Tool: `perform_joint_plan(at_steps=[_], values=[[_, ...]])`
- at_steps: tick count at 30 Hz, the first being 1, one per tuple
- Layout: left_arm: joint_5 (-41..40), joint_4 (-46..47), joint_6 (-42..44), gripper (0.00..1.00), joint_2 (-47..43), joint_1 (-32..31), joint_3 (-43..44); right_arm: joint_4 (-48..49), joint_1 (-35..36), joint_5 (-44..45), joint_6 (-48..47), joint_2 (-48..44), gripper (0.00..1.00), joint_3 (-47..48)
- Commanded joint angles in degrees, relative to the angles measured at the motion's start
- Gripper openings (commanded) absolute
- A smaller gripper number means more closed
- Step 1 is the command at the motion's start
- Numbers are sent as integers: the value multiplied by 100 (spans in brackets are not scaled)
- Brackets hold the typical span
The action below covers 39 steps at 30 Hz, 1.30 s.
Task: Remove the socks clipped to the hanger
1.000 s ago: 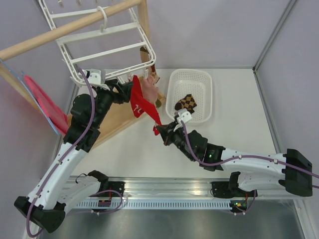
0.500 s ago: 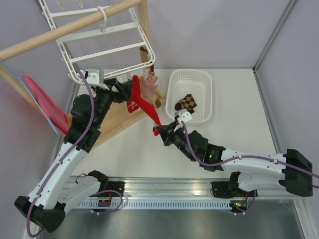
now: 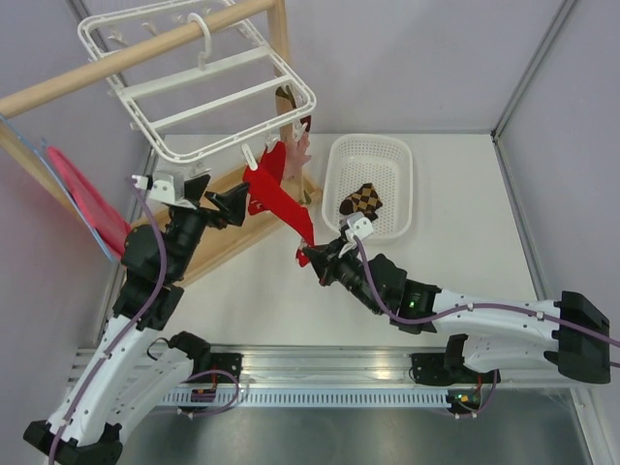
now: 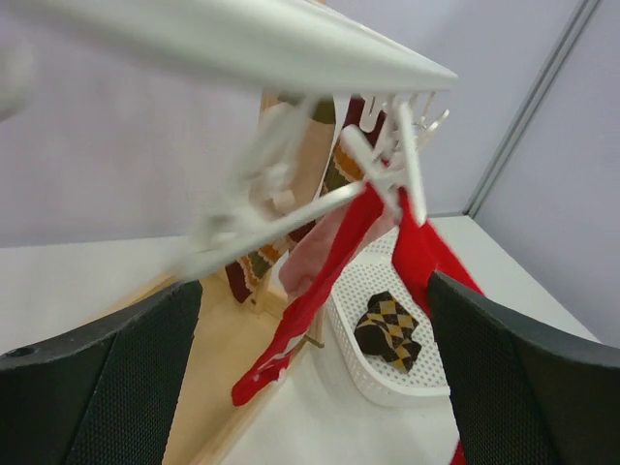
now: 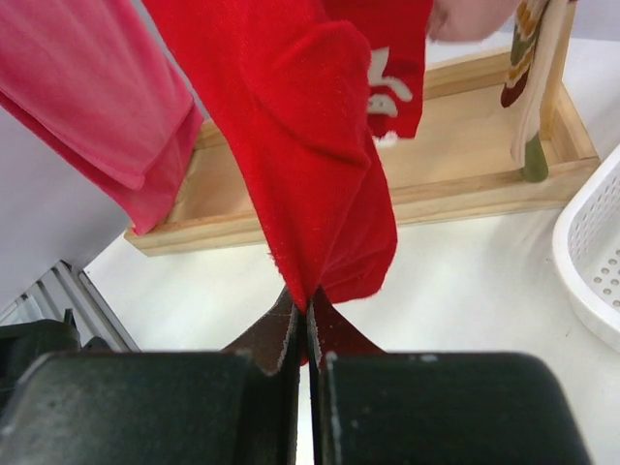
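The white hanger (image 3: pixel 208 82) hangs from the wooden rail, and its clips (image 4: pixel 387 170) show in the left wrist view. Two red socks hang from those clips. One (image 4: pixel 308 305) dangles free. The other (image 3: pixel 291 208) runs taut down to my right gripper (image 3: pixel 308 254), which is shut on its lower end (image 5: pixel 310 165). A pale pink sock (image 3: pixel 296 153) and a checkered one (image 3: pixel 285 101) hang behind them. Another checkered sock (image 3: pixel 361 201) lies in the white basket (image 3: pixel 387 147). My left gripper (image 3: pixel 225 197) is open and empty, below and left of the hanger, with its black fingers (image 4: pixel 97 387) spread wide.
The wooden rack's base tray (image 5: pixel 465 194) lies along the table behind the socks, and its upright post (image 3: pixel 281 39) stands by the basket. A red-pink sheet (image 3: pixel 82 199) leans at the left wall. The grey wall corner (image 3: pixel 499 126) closes the back right.
My left gripper has opened fully and drawn back down and left, away from the hanger. The hanger has swung up and to the right. My right gripper still holds the red sock.
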Motion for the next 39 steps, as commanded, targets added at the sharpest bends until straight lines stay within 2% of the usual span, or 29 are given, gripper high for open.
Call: perform_joint_plan(at_steps=[1,6,16,28,31,39], values=[[111,3,190,100,-391,36,-232,-19,40,-140,36,226,1,248],[49,107,164,100,-392,45,-198,166,84,-229,124,560,1,275],[998,969,-108,100,-32,36,-198,139,93,-167,89,473,1,187],[726,1514,-503,100,399,36,-127,210,145,-246,115,473,1,116],[411,1742,-591,100,487,45,-154,210,181,-255,106,473,1,134],[23,2015,-416,100,830,36,66,183,277,-255,63,438,1,169]])
